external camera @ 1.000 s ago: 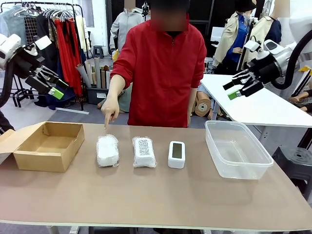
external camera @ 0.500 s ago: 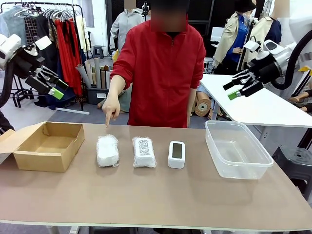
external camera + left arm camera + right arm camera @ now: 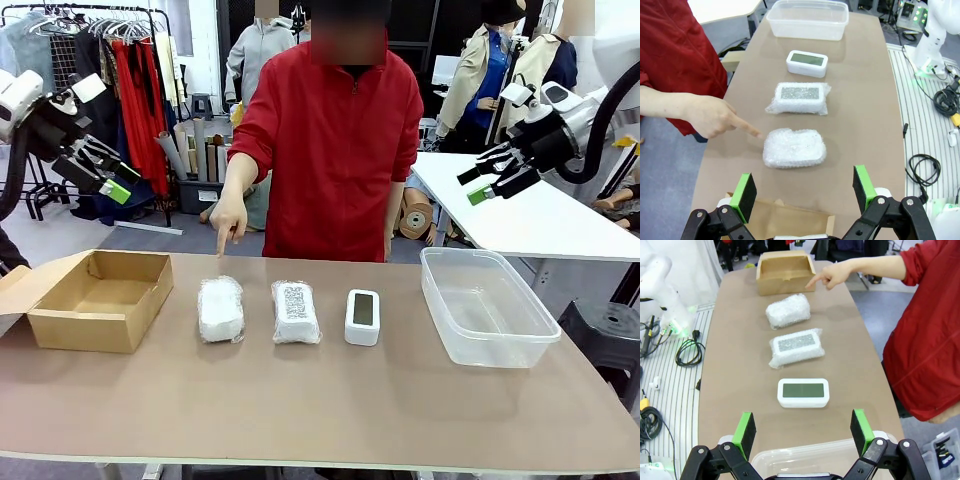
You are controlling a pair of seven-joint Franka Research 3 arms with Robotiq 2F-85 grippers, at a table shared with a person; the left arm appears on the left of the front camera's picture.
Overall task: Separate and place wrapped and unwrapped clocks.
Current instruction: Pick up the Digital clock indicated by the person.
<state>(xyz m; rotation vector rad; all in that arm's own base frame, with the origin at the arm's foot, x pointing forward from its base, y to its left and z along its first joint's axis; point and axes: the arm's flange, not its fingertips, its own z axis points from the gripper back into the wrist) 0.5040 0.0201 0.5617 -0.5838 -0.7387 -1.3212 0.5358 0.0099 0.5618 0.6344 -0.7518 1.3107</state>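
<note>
Stillness marks the last second; left hand (image 3: 112, 172) and right hand (image 3: 478, 178) hang high, jaws apart, empty; plain bundle (image 3: 221, 309), labelled bundle (image 3: 296, 311) and bare clock (image 3: 362, 316) lie in a row on the worktop (image 3: 320, 400) between cardboard box (image 3: 100, 320) and clear tub (image 3: 492, 348); person's finger (image 3: 220, 248) points at the plain bundle, likely first pick.

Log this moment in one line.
left gripper: open, raised | right gripper: open, raised | person's hand: pointing at plain bubble-wrap bundle | labelled bubble-wrap bundle, bare white clock: on table, between cardboard box and clear plastic tub
</note>
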